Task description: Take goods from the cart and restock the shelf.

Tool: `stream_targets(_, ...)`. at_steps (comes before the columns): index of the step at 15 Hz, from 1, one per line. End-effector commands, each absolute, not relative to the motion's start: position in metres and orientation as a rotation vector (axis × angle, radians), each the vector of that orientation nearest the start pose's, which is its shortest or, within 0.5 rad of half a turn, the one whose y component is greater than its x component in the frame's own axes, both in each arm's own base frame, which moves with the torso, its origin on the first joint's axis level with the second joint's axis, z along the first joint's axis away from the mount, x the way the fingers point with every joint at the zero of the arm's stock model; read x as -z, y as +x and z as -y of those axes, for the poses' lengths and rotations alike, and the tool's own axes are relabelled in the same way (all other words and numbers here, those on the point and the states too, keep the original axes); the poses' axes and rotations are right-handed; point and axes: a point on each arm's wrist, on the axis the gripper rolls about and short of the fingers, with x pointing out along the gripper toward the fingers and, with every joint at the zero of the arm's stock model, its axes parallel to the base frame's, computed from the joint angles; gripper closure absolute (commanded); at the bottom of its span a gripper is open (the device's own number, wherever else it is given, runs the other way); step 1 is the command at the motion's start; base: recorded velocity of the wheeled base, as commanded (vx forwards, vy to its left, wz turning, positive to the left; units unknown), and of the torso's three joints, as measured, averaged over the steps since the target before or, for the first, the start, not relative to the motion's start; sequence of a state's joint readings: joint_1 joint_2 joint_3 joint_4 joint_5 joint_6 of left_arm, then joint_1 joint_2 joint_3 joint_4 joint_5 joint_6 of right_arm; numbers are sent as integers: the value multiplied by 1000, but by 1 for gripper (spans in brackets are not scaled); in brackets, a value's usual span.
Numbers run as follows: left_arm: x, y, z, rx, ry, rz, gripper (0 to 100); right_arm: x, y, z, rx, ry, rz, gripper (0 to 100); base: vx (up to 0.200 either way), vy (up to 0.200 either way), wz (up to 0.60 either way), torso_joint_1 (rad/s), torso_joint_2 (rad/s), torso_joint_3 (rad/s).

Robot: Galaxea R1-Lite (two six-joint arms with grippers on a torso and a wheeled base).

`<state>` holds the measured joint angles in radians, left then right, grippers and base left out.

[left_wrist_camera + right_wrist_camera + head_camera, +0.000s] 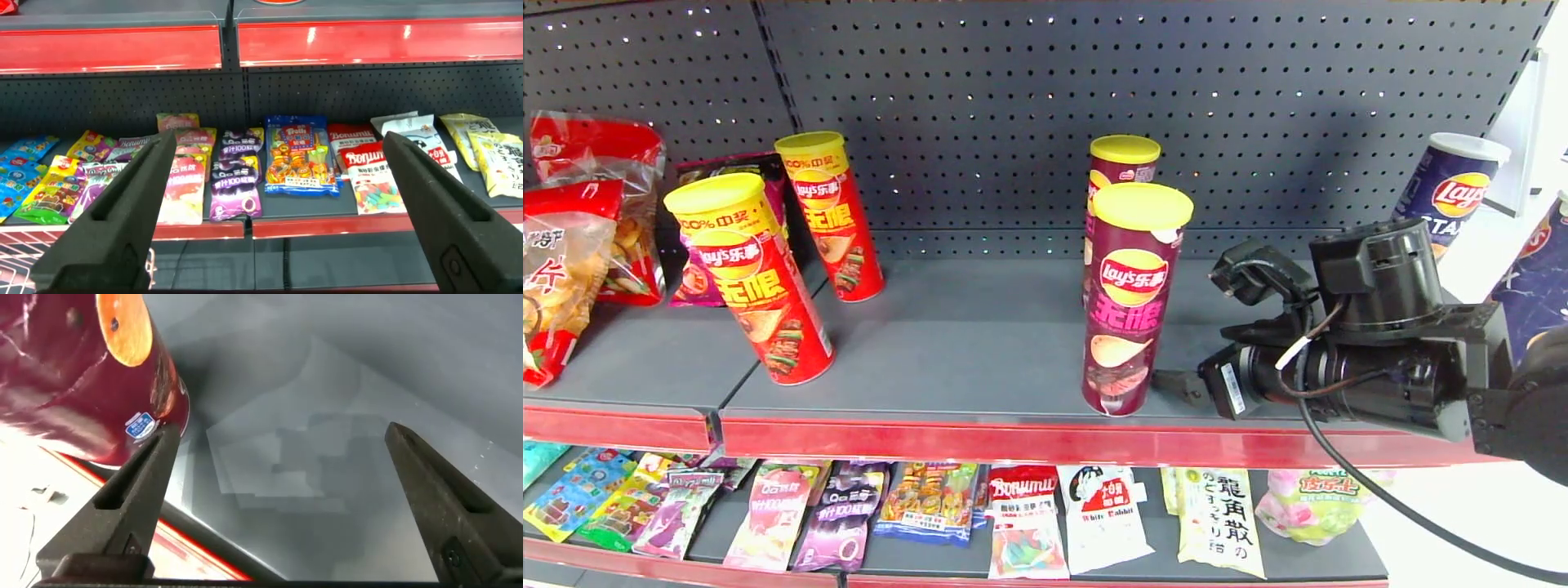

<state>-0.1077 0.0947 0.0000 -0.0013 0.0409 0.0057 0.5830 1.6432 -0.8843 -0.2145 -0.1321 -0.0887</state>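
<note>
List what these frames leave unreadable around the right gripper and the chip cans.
- Head view: the rear maroon can is mostly hidden behind the front maroon can.
- Head view: the blue can has its lower part hidden by the right arm; the second blue can is cut off by the edge.
- Right wrist view: the right gripper is open beside the front can; contact cannot be told.

Black right arm (1380, 376), cylindrical housings (1376, 273), looping black cable (1339, 461), perhaps a white tag (1292, 353)

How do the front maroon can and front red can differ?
The front maroon can pictures a chip; the front red can pictures skewers. The maroon can stands beside the right gripper; the red can stands far to its left. Both have yellow lids and stand near the shelf edge.
</note>
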Motion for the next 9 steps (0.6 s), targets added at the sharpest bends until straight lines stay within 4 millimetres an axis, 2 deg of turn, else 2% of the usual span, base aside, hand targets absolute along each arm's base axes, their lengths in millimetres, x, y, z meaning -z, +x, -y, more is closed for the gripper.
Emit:
stream_targets(1,-77,-15,-3,66,12,-95,0,-180,244,-158,-466,-280,-498,0,0,0,0,0,0,0)
stream_targets(9,-77,-15,-3,66,12,-95,0,-182,246,-167,-483,-280,-485,0,0,0,0,0,0,0)
